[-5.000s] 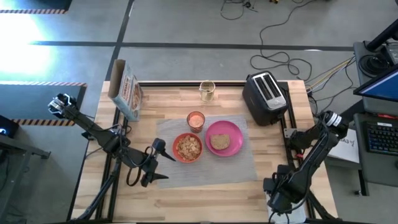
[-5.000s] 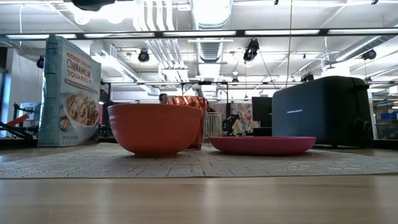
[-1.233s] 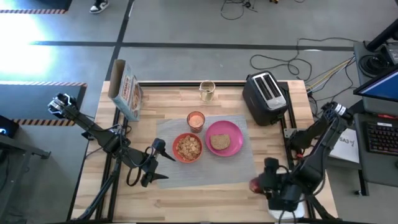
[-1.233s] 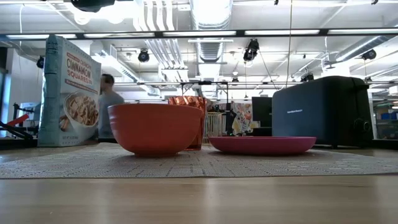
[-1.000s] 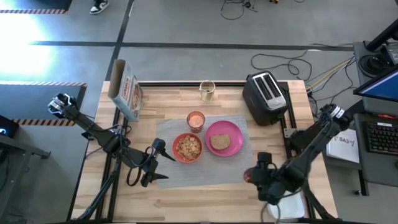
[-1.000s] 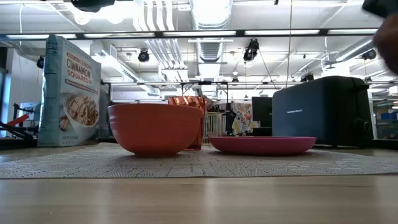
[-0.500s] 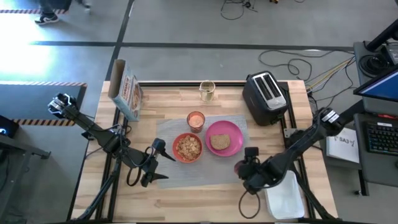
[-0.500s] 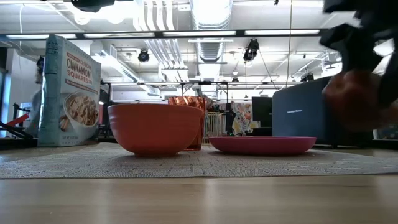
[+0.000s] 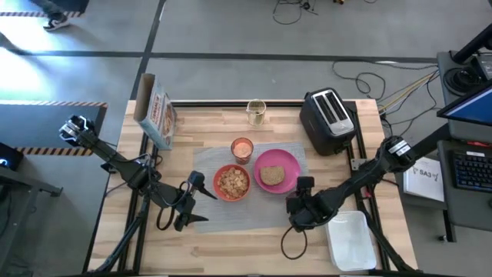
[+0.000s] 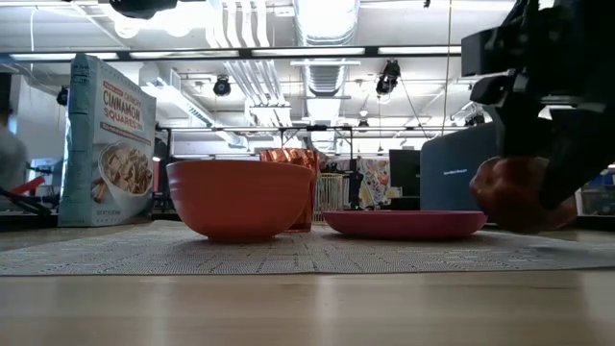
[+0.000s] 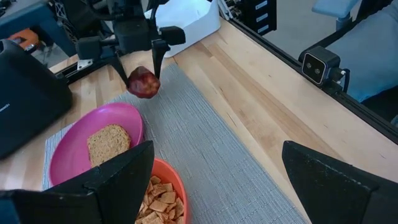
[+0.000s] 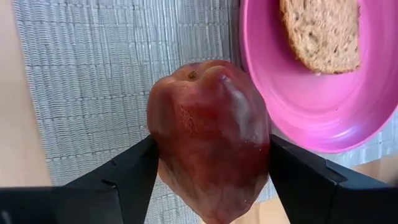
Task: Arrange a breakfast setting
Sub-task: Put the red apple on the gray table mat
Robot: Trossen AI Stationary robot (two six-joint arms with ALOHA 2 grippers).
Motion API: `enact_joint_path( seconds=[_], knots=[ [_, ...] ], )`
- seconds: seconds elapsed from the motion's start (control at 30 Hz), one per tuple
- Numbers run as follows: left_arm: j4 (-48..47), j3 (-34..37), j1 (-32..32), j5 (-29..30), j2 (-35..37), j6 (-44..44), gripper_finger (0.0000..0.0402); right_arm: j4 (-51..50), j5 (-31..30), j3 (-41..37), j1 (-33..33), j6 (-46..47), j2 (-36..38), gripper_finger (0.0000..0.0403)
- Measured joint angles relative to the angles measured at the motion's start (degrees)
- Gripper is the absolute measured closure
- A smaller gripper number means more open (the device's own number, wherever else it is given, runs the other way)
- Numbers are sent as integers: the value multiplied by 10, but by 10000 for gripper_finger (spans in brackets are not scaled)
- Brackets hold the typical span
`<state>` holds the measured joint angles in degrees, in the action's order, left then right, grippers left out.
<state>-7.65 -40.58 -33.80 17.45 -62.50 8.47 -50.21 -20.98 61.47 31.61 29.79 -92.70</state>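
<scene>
From my seat, starting at the left of the high view: the left claw point(image 9: 201, 187) sits idle at the placemat's point(image 9: 231, 214) left edge, its fingers spread wide with nothing between them. Moving right, the bowl point(image 9: 231, 182) of cereal, the cup point(image 9: 242, 148) above it and the pink plate point(image 9: 277, 171) with its toast point(image 9: 270, 175) are all set on the mat. Right of centre, the right claw point(image 9: 295, 206) is clamped on the dark-red fruit point(image 12: 208, 165) — gripped at its flanks, hanging above the mat just beside the plate's rim.

My worry is the release: the fruit is rounded and, I judge, prone to roll, so letting go above the surface could send it off the mat or into the plate. Drifting plateward could also nudge the toast.
</scene>
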Motion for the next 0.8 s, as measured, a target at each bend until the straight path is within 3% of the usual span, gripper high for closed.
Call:
enact_joint_path(
  seconds=[0.23,0.5,0.8],
  knots=[
    [-1,0,0,0,0,0,65,-2,49,0,-7,41,-2,133],
    [-2,0,0,0,0,0,65,-10,45,0,-9,38,-1,131],
    [-1,0,0,0,0,0,65,-45,92,2,-44,135,-11,128]
  ],
)
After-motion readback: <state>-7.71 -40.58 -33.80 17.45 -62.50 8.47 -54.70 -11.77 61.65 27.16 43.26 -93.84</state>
